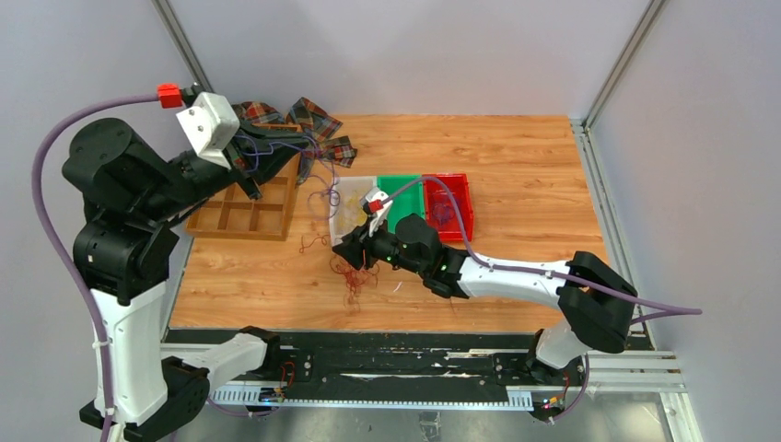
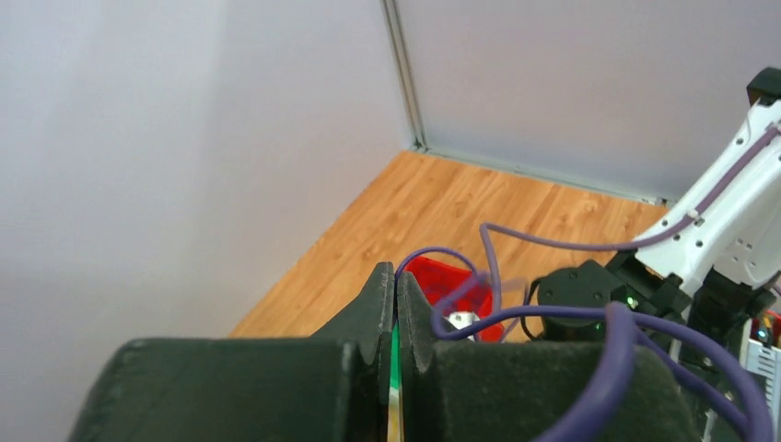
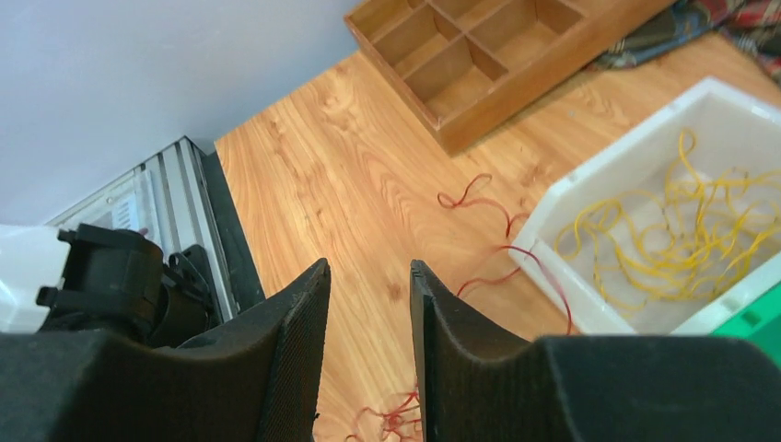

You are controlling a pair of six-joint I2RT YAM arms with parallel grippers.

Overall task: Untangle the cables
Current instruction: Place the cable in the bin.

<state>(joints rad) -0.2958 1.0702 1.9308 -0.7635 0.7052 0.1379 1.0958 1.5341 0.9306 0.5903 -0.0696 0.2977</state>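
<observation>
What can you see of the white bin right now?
The white bin is a shallow, open rectangular tray, plastic-looking, sitting flat on the wooden table. Loose yellow wires lie looped inside. A green bin adjoins one side. A dark red wire runs past its corner; contact unclear.

Nothing fancy about my build: my left arm (image 1: 124, 304) and right arm (image 1: 511, 274) both had white shells on the long links and chunky black joints. A lilac hose (image 1: 39, 189) trailed along each one, ending in a red plug (image 1: 168, 95). The left wrist carried a boxy white camera housing (image 1: 212, 124) with dark screw dots. My fingers (image 3: 295, 354) were matte black and finely ribbed inside.
</observation>
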